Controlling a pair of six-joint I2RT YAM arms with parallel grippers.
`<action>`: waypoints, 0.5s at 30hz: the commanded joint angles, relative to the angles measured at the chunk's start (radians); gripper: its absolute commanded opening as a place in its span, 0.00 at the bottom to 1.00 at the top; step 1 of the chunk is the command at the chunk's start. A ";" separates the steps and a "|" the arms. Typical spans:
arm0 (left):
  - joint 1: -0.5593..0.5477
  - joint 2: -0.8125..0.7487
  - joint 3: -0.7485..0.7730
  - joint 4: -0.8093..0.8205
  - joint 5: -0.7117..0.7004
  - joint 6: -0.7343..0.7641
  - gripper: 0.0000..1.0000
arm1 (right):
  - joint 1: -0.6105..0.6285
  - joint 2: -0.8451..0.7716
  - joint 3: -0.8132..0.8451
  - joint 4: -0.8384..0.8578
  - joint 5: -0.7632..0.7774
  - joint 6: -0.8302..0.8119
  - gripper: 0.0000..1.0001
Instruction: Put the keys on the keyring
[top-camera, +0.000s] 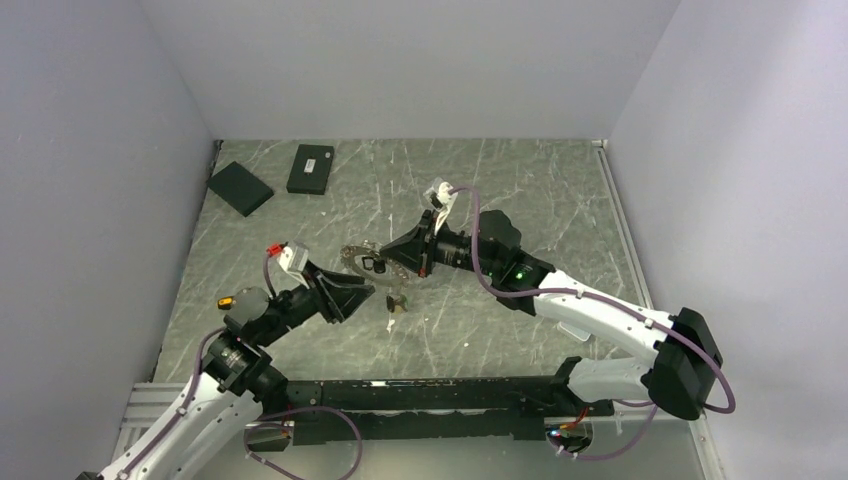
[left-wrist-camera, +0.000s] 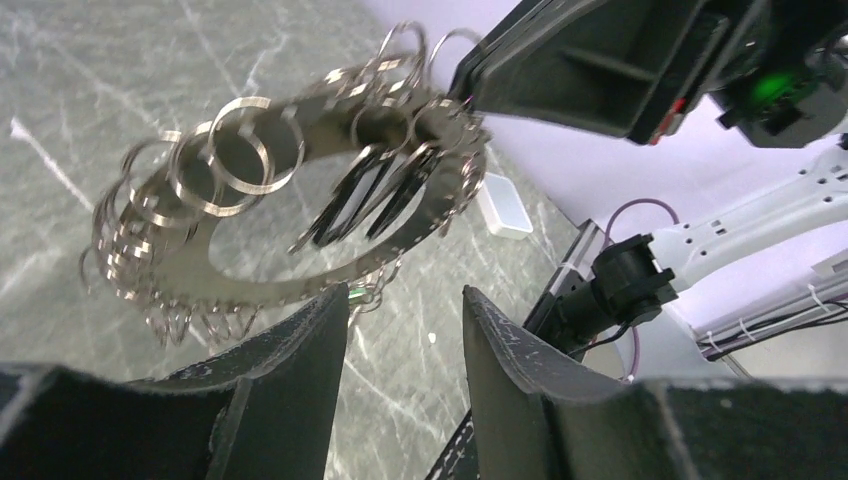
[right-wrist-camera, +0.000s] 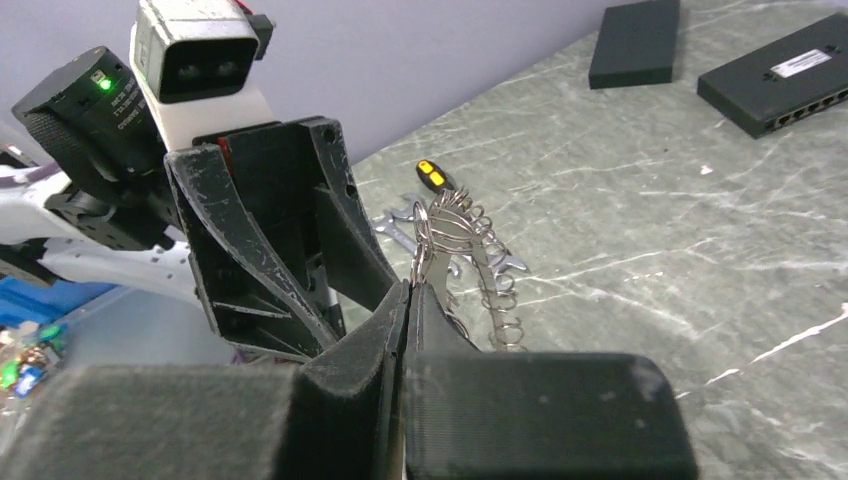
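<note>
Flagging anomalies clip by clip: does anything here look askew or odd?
Only the keyring: the right gripper pinches its rim, holding it tilted above the table, keys dangling. Left gripper open near it. Nothing looks spilled or damaged.

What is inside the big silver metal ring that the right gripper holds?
Thin dark keys hang across the silver ring's opening, with grey marbled table behind them. The right gripper covers the rim where it clamps.
</note>
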 joint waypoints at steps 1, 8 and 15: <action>-0.004 0.036 -0.015 0.208 0.069 0.038 0.50 | -0.008 -0.033 -0.001 0.105 -0.059 0.071 0.00; -0.006 0.076 -0.003 0.228 0.053 0.070 0.55 | -0.017 -0.036 -0.010 0.121 -0.076 0.089 0.00; -0.006 0.130 0.009 0.261 0.039 0.101 0.61 | -0.025 -0.043 -0.016 0.140 -0.096 0.117 0.00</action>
